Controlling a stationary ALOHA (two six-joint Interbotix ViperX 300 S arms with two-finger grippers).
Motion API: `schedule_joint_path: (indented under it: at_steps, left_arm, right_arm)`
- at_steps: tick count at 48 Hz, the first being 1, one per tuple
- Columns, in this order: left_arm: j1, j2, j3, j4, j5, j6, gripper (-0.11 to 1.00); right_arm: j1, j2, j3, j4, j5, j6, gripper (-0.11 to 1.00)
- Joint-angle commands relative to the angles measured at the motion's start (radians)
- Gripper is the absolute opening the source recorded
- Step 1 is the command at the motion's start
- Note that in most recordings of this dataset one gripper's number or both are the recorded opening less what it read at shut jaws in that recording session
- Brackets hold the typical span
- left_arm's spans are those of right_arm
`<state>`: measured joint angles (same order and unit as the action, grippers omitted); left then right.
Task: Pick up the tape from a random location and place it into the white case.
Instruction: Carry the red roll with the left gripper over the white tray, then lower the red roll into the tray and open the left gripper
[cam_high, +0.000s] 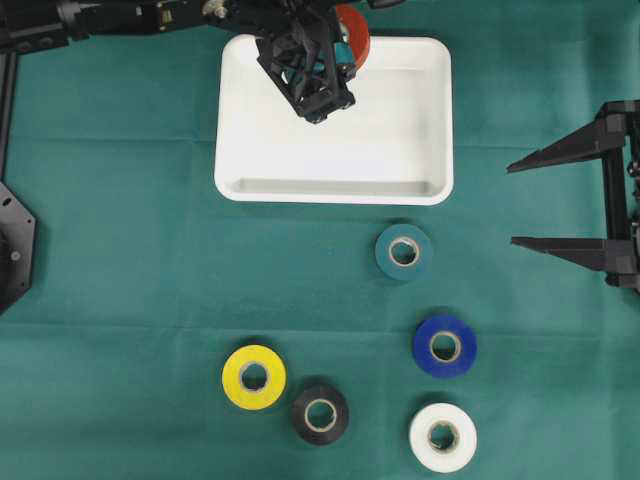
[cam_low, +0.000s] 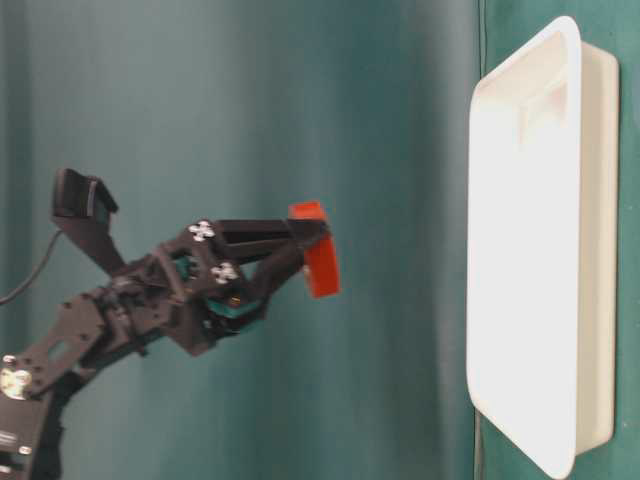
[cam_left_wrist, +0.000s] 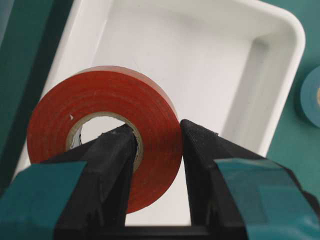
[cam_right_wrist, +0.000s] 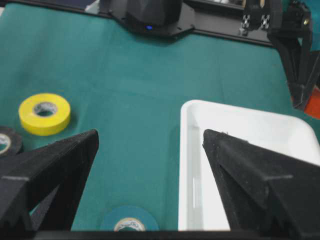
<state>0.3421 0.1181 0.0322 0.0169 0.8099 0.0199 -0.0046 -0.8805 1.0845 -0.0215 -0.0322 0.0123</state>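
Observation:
My left gripper (cam_left_wrist: 157, 131) is shut on a red tape roll (cam_left_wrist: 150, 112), one finger through its core and the other on its outer face. It holds the roll in the air above the back middle part of the white case (cam_high: 400, 130), where the red tape roll (cam_high: 354, 38) shows beside the left gripper (cam_high: 330, 95). The table-level view shows the red tape roll (cam_low: 318, 258) clear of the white case (cam_low: 525, 250). My right gripper (cam_high: 512, 203) stands open at the right of the table with nothing between its fingers.
On the green cloth in front of the case lie a teal roll (cam_high: 404, 251), a blue roll (cam_high: 444, 345), a white roll (cam_high: 442, 437), a black roll (cam_high: 320, 413) and a yellow roll (cam_high: 254, 377).

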Motion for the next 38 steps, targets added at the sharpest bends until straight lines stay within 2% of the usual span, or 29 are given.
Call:
schedule_joint_path:
  at_steps: [1,19,38]
  left_arm:
    - [0.002,0.002,0.012,0.002,-0.043,0.0,0.24]
    - [0.021,0.086,0.123,0.0,-0.225,0.002,0.24]
    - [0.021,0.195,0.127,-0.003,-0.33,0.002,0.24]
  right_arm:
    - [0.0,0.006,-0.029,-0.002,-0.003,-0.003,0.9]
    - [0.0,0.015,-0.026,-0.002,-0.005,-0.003,0.9]
    - [0.0,0.02,-0.026,-0.009,-0.009,-0.003,0.9]
